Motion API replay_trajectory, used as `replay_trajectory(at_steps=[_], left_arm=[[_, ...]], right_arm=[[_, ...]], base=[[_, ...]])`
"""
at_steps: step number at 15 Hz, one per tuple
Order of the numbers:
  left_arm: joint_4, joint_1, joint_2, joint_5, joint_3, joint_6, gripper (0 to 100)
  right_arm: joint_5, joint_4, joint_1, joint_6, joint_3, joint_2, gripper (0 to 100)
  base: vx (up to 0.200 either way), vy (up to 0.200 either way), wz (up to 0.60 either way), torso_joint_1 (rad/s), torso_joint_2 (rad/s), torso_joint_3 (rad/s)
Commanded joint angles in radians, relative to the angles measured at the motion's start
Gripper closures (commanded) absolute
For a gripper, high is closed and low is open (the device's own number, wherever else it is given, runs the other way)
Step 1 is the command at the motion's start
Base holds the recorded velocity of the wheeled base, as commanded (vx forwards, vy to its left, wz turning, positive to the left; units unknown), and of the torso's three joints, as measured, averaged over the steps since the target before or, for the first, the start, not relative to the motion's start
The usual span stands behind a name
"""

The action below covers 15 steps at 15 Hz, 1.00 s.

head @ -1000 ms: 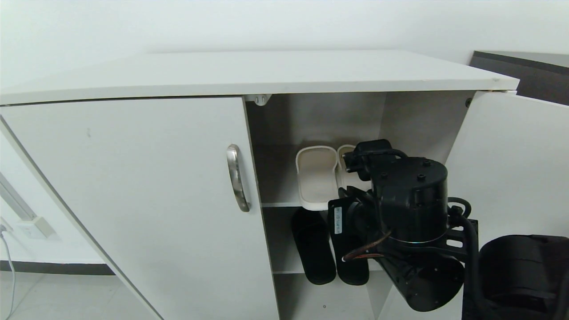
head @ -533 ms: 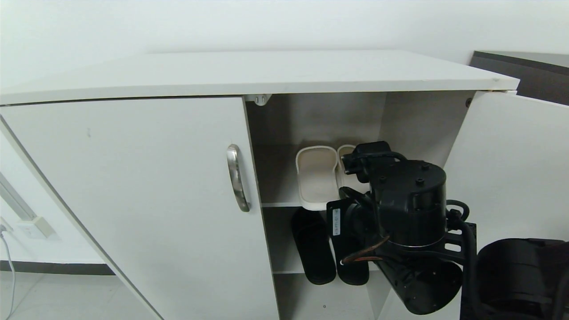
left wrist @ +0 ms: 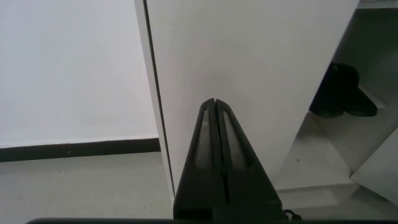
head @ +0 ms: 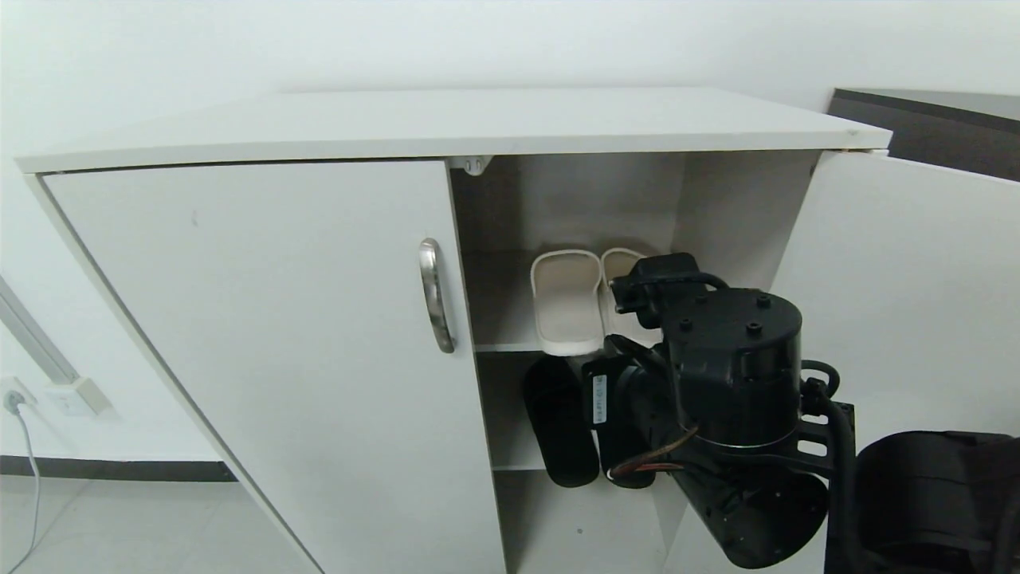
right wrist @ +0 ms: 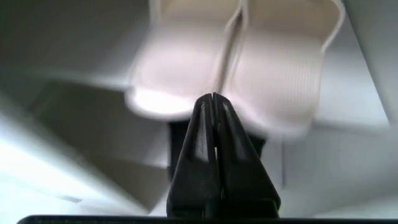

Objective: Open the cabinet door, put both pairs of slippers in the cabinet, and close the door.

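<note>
The white cabinet has its left door closed and its right door swung wide open. A pair of white slippers lies on the upper shelf, toes at the shelf edge. Below it, a pair of black slippers sits on the lower shelf. My right arm's wrist hangs in front of the opening and covers part of both pairs. My right gripper is shut and empty, just short of the white slippers. My left gripper is shut, empty, facing the closed door, with the black slippers off to one side.
A metal handle runs down the closed door's inner edge. A wall socket with a cable sits low on the left wall. A dark panel stands behind the open door. Grey floor lies in front of the cabinet.
The head camera has shifted, so the cabinet sits slightly differently in the picture. My right arm's wrist has edged a little down and left. The slippers have not moved.
</note>
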Motion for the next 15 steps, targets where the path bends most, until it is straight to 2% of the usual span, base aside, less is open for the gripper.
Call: replay_trajectory(at_steps=[1, 13, 15], left_arm=[[0.0, 0.0, 0.001, 0.0, 0.0, 0.0, 100], [0.0, 0.0, 0.001, 0.0, 0.0, -0.008, 100], [0.0, 0.0, 0.001, 0.002, 0.0, -0.008, 100]], right_arm=[[0.0, 0.0, 0.001, -0.002, 0.0, 0.006, 100], [0.0, 0.0, -0.01, 0.0, 0.012, 0.019, 100], [0.0, -0.002, -0.046, -0.002, 0.012, 0.016, 100]], base=[[-0.2, 0.0, 0.0, -0.002, 0.0, 0.007], [-0.2, 0.0, 0.0, 0.004, 0.0, 0.004], [-0.2, 0.0, 0.0, 0.005, 0.0, 0.009]])
